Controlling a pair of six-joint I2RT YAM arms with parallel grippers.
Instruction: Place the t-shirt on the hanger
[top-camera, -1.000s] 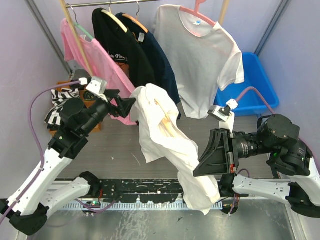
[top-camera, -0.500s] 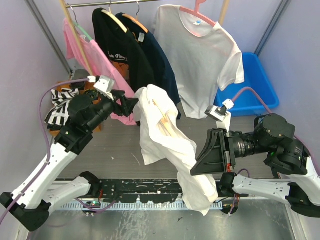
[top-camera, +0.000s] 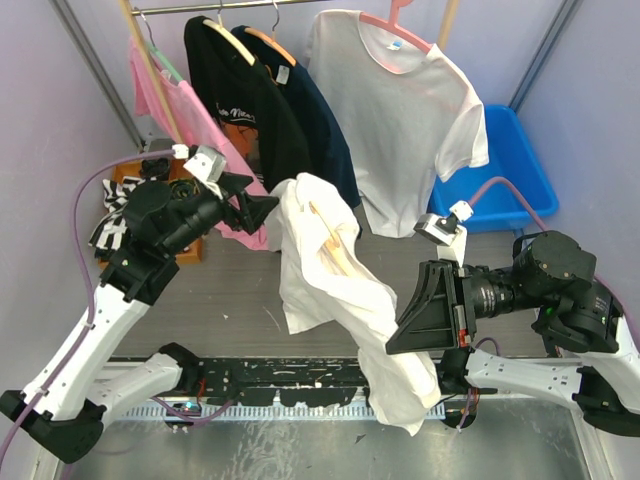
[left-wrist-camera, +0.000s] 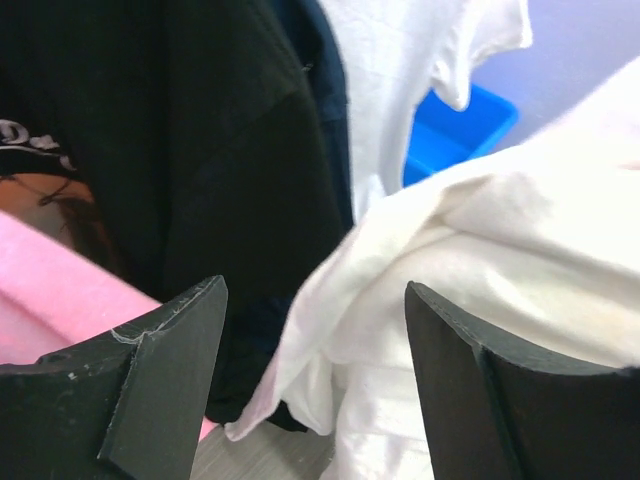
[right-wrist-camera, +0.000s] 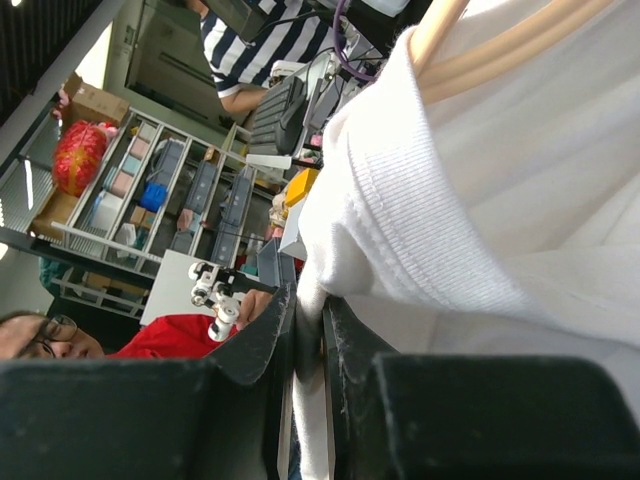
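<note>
Left gripper (top-camera: 262, 212) is mine for the next move: fingers apart, nothing in them. Right gripper (right-wrist-camera: 308, 350) is pinched nearly together on a ribbed white edge of the t-shirt (top-camera: 330, 285). From that pinch the whole garment hangs in mid-air between the two arms, off the table. The hanger (top-camera: 333, 243) is inside the cloth and its pale wood shows through near the top. In the right wrist view the wooden bars run just above the pinch; I can't tell whether the jaws also hold wood. Key relation: the hanger's long axis runs diagonally, with the low end down by my left fingers and the high end up toward the right gripper. So the left arm is the nearer one to the bunched shoulder, and the right arm already has the collar. From the left wrist the white bundle sits ahead and to the right, crowding the right finger. The left finger looks onto the black shirt (left-wrist-camera: 200, 150) hanging behind. I can't tell whether the cloth is actually between the fingers or just past them. My call: shift right and slightly forward before closing, or I grab the black one.
</note>
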